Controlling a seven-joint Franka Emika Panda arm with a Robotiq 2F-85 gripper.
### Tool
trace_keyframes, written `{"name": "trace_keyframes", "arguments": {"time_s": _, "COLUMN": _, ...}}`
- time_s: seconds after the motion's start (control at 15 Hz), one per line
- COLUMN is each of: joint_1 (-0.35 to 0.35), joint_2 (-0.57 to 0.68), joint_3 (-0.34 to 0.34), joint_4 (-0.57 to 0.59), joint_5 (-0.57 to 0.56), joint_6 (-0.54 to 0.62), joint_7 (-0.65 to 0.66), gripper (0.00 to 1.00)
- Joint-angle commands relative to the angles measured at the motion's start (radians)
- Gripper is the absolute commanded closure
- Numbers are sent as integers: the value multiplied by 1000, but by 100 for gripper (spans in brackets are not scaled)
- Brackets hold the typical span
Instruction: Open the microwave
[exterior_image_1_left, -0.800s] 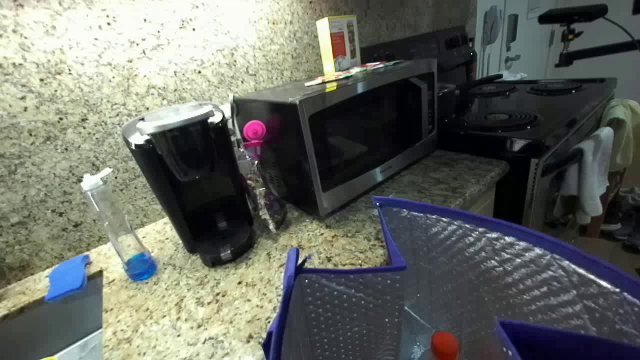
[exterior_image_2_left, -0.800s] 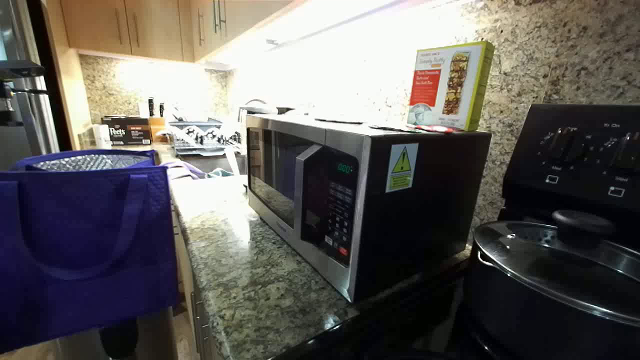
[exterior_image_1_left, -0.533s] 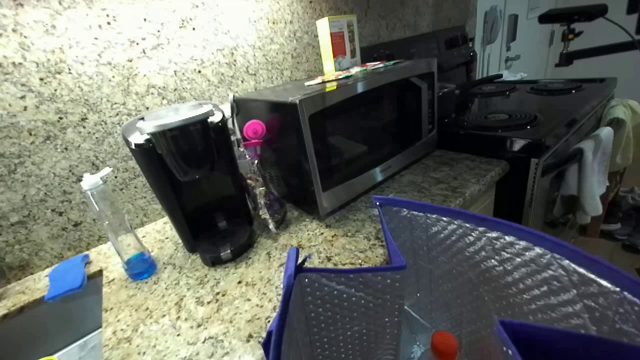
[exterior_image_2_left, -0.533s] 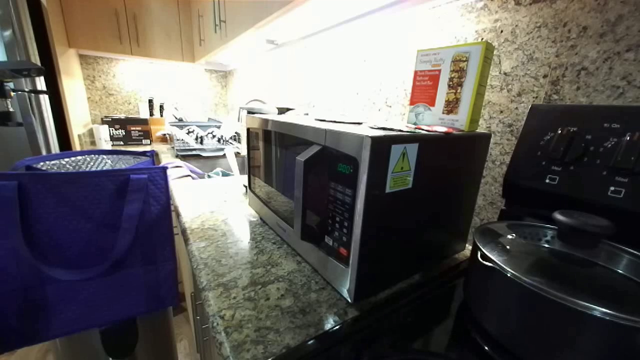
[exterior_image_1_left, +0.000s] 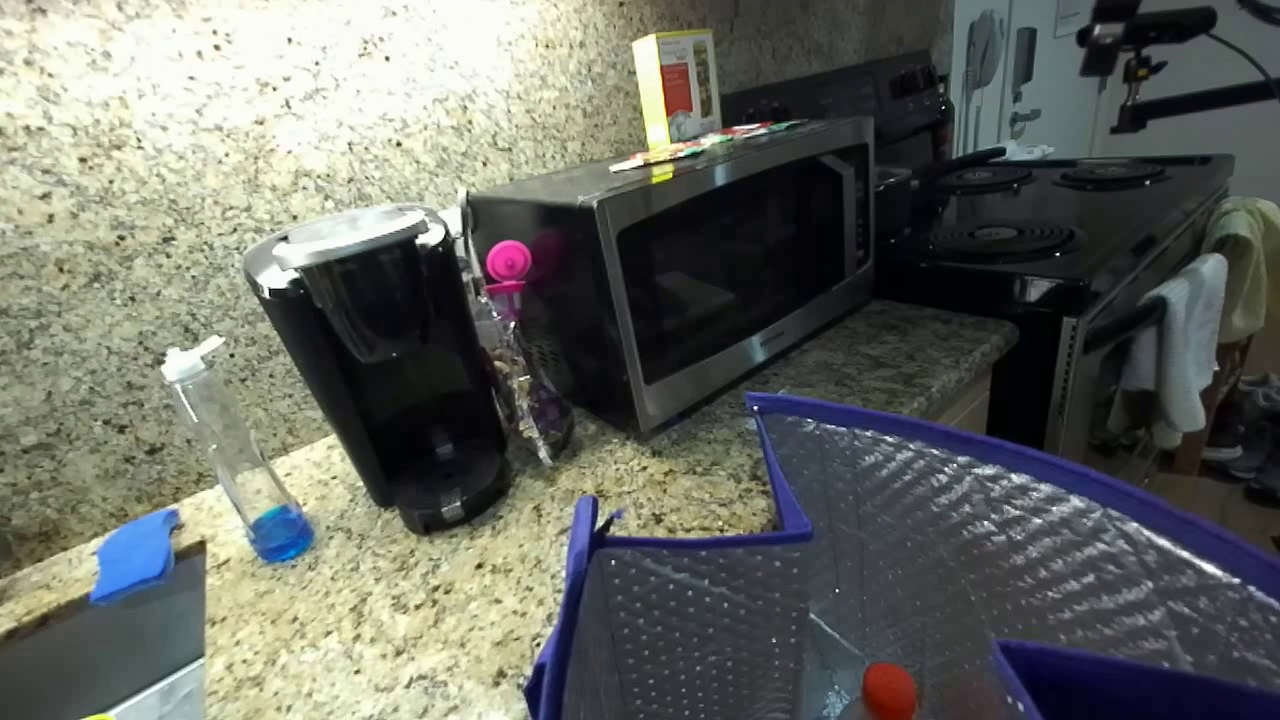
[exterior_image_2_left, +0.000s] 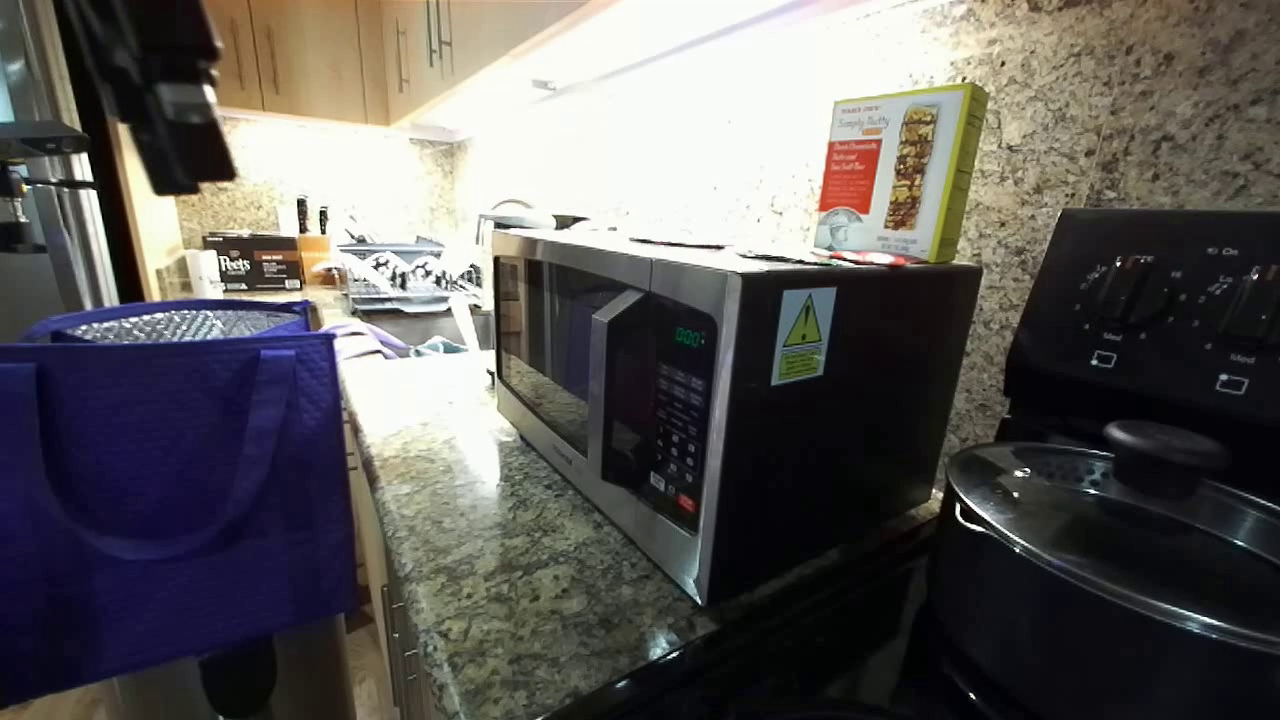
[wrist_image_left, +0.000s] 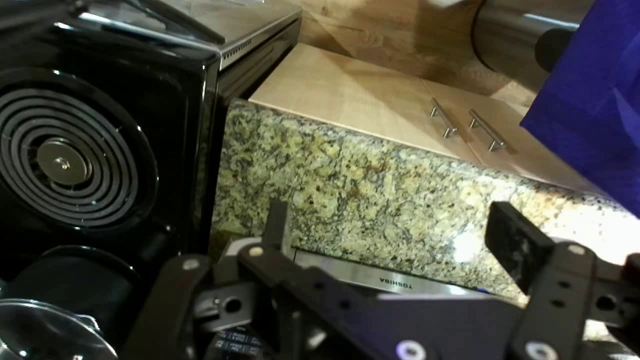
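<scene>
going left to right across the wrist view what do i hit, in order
Coil burner → TOSHIBA lettering on the microwave → first cabinet handle → second cabinet handle → blue-purple bag. The gripper spans the middle of that order, so I left it out.

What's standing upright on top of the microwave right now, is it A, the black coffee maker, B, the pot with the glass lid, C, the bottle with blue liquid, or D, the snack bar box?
D, since both exterior views show the snack bar box upright on top of the microwave.
</scene>
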Motion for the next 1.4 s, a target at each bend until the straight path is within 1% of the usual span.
{"name": "trace_keyframes", "arguments": {"time_s": 0.0, "joint_1": 13, "joint_2": 211, "joint_3": -74, "joint_4": 148, "joint_5": 61, "joint_6": 89, "joint_7": -134, "gripper": 0}}
{"name": "trace_keyframes", "arguments": {"time_s": 0.07, "joint_1": 31, "joint_2": 265, "joint_3": -98, "joint_4": 190, "joint_5": 90, "joint_6": 115, "joint_7": -199, "gripper": 0}}
{"name": "trace_keyframes", "arguments": {"time_s": 0.13, "joint_1": 44, "joint_2": 312, "joint_3": -115, "joint_4": 232, "joint_5": 130, "joint_6": 117, "joint_7": -257, "gripper": 0}}
{"name": "trace_keyframes", "arguments": {"time_s": 0.33, "joint_1": 58, "joint_2": 468, "joint_3": -158, "joint_4": 383, "joint_5": 242, "joint_6": 60, "joint_7": -441, "gripper": 0}}
{"name": "trace_keyframes", "arguments": {"time_s": 0.47, "joint_1": 34, "joint_2": 560, "joint_3": -161, "joint_4": 480, "joint_5": 282, "joint_6": -16, "joint_7": -525, "gripper": 0}}
{"name": "trace_keyframes", "arguments": {"time_s": 0.67, "joint_1": -28, "joint_2": 672, "joint_3": -143, "joint_4": 600, "joint_5": 272, "joint_6": -130, "joint_7": -531, "gripper": 0}}
{"name": "trace_keyframes", "arguments": {"time_s": 0.8, "joint_1": -61, "joint_2": 732, "joint_3": -133, "joint_4": 666, "joint_5": 298, "joint_6": -197, "joint_7": -543, "gripper": 0}}
{"name": "trace_keyframes", "arguments": {"time_s": 0.93, "joint_1": -92, "joint_2": 752, "joint_3": -120, "joint_4": 696, "joint_5": 329, "joint_6": -196, "joint_7": -602, "gripper": 0}}
{"name": "trace_keyframes", "arguments": {"time_s": 1.0, "joint_1": -93, "joint_2": 715, "joint_3": -98, "joint_4": 635, "joint_5": 289, "joint_6": -157, "joint_7": -542, "gripper": 0}}
{"name": "trace_keyframes", "arguments": {"time_s": 1.13, "joint_1": -111, "joint_2": 741, "joint_3": -92, "joint_4": 667, "joint_5": 300, "joint_6": -163, "joint_7": -565, "gripper": 0}}
{"name": "trace_keyframes", "arguments": {"time_s": 1.33, "joint_1": -114, "joint_2": 734, "joint_3": -90, "joint_4": 673, "joint_5": 312, "joint_6": -173, "joint_7": -563, "gripper": 0}}
